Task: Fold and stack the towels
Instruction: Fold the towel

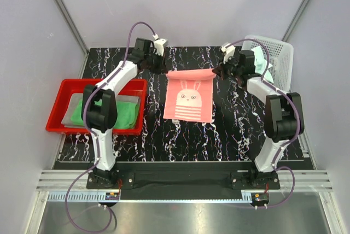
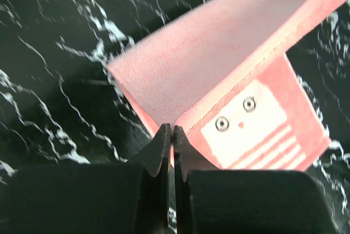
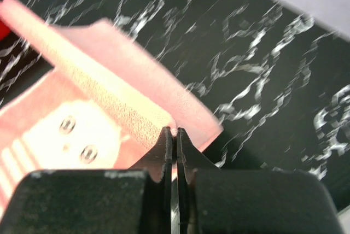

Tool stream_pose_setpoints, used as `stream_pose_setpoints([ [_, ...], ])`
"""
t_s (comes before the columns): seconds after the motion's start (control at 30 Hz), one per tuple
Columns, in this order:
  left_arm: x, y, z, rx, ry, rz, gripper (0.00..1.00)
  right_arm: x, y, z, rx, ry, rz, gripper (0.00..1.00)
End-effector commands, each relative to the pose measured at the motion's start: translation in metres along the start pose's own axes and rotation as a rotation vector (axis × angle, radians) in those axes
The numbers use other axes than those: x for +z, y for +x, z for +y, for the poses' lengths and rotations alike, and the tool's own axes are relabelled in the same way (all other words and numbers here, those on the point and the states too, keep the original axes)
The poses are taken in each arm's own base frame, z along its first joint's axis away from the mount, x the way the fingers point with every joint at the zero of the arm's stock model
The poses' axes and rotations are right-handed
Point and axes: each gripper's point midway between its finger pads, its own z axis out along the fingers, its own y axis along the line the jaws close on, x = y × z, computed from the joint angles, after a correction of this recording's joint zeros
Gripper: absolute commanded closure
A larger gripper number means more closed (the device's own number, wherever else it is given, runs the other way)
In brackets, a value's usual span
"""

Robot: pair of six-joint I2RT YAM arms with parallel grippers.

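From above, the salmon-pink towel (image 1: pixel 190 98) lies in the middle of the black marbled surface (image 1: pixel 229 130), its printed rabbit face and white stripes facing up. Its far edge is raised off the surface and curls over, and each far corner is pinched: the left hand (image 1: pixel 162 65) on the left corner, the right hand (image 1: pixel 219 70) on the right corner. The near edge rests flat. On the left sits a red tray (image 1: pixel 57 108) holding a grey towel (image 1: pixel 130 98) with a bright green towel (image 1: pixel 127 115) on it. At the far right a white basket (image 1: pixel 279 53) holds a pale mint-green towel (image 1: pixel 261 62).

At the left wrist, the left hand (image 2: pixel 171 135) has its two black fingers pressed together on a corner of the salmon-pink towel (image 2: pixel 219 64), which bends up and over the rabbit print.

At the right wrist, the right hand (image 3: pixel 176 135) likewise pinches a corner of the salmon-pink towel (image 3: pixel 109 92), the lifted part blurred above the flat printed part.
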Motion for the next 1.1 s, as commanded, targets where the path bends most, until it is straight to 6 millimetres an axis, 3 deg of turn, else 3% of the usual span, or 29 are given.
stream_pose_setpoints([
  [0.0, -0.038, -0.021, -0.02, 0.094, 0.029, -0.066, 1.0, -0.035, -0.012, 0.023, -0.126, -0.06, -0.01, 1.0],
  [0.07, -0.039, -0.001, -0.023, 0.074, 0.042, -0.022, 1.0, -0.047, -0.01, 0.038, -0.146, -0.105, -0.003, 1.0],
  [0.1, -0.045, 0.001, -0.029, 0.076, 0.053, -0.024, 1.0, -0.052, 0.004, 0.046, -0.13, -0.131, 0.025, 1.0],
  [0.13, -0.043, 0.019, -0.029, 0.054, 0.058, 0.01, 1.0, -0.055, 0.008, 0.051, -0.125, -0.143, 0.03, 1.0],
  [0.23, -0.051, 0.032, -0.044, 0.05, 0.082, 0.026, 1.0, -0.065, 0.018, 0.062, -0.094, -0.158, 0.048, 1.0],
  [0.27, -0.051, 0.046, -0.047, 0.041, 0.086, 0.053, 1.0, -0.069, 0.025, 0.066, -0.083, -0.162, 0.06, 1.0],
  [0.4, -0.062, 0.061, -0.06, 0.044, 0.082, 0.065, 1.0, -0.081, 0.046, 0.081, -0.058, -0.208, 0.118, 1.0],
  [0.7, -0.07, 0.099, -0.066, 0.035, 0.06, 0.13, 1.0, -0.095, 0.088, 0.109, 0.002, -0.265, 0.235, 0.96],
  [0.8, -0.063, 0.12, -0.066, 0.034, 0.055, 0.181, 0.97, -0.094, 0.101, 0.118, 0.005, -0.279, 0.282, 0.91],
  [0.87, -0.059, 0.135, -0.065, 0.024, 0.043, 0.219, 0.94, -0.092, 0.111, 0.13, 0.007, -0.32, 0.329, 0.81],
  [0.9, -0.056, 0.143, -0.061, 0.028, 0.005, 0.25, 0.87, -0.097, 0.116, 0.138, 0.025, -0.351, 0.377, 0.76],
  [0.93, -0.055, 0.145, -0.061, 0.032, -0.01, 0.265, 0.87, -0.1, 0.118, 0.145, 0.019, -0.388, 0.4, 0.65],
  [1.0, -0.057, 0.143, -0.055, 0.038, -0.068, 0.269, 0.87, -0.111, 0.123, 0.159, 0.065, -0.446, 0.466, 0.58],
  [1.07, -0.062, 0.138, -0.054, 0.03, -0.102, 0.253, 0.68, -0.119, 0.119, 0.167, 0.097, -0.489, 0.498, 0.53],
])
